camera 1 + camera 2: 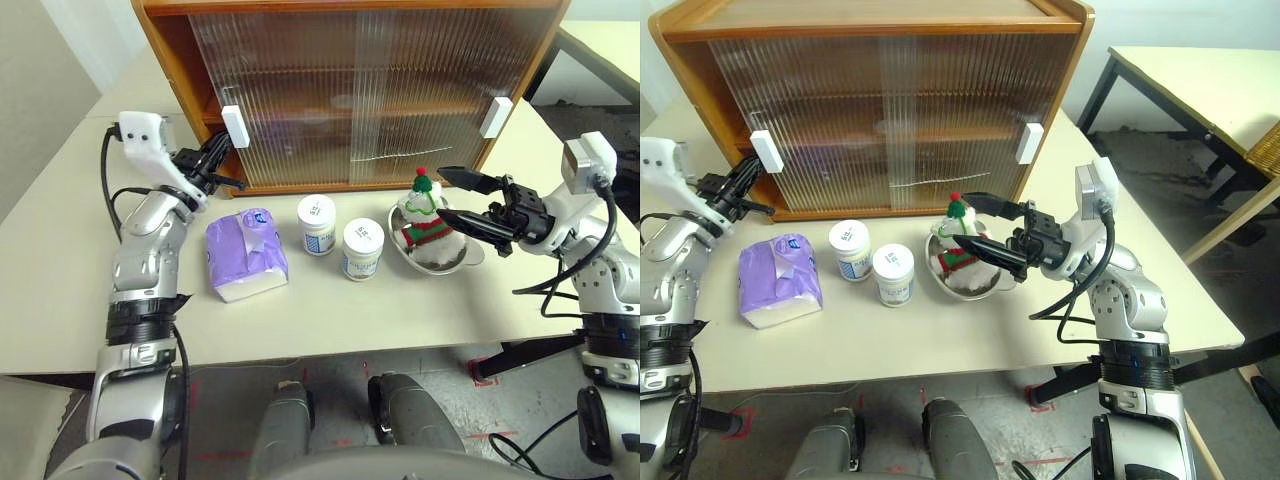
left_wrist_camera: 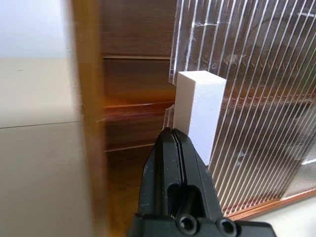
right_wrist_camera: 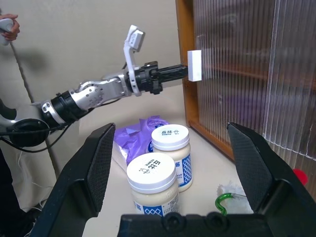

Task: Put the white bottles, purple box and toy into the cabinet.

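4 things left out: 2 small white plastic jars (image 1: 317,222) (image 1: 363,248), soft purple tissue pack (image 1: 246,254), plush toy (image 1: 424,216) in steel bowl (image 1: 455,263).
Wooden ribbed-door cabinet (image 1: 350,90): barely opened.
Left gripper (image 1: 222,153): pressed together against white handle (image 1: 234,126).
Right gripper (image 1: 457,199): spread near toy.

Left gripper (image 1: 226,150) fingers pressed together; right gripper (image 1: 450,195) fingers spread wide.

Two white bottles (image 1: 318,224) (image 1: 362,248), one purple box (image 1: 246,254), one toy (image 1: 424,215) and one steel bowl (image 1: 462,262) sit on the tabletop (image 1: 60,280). One cabinet (image 1: 350,90) carries two sliding doors, each bearing one white handle (image 1: 234,126) (image 1: 495,116). Two hands (image 1: 222,158) (image 1: 452,196) show.
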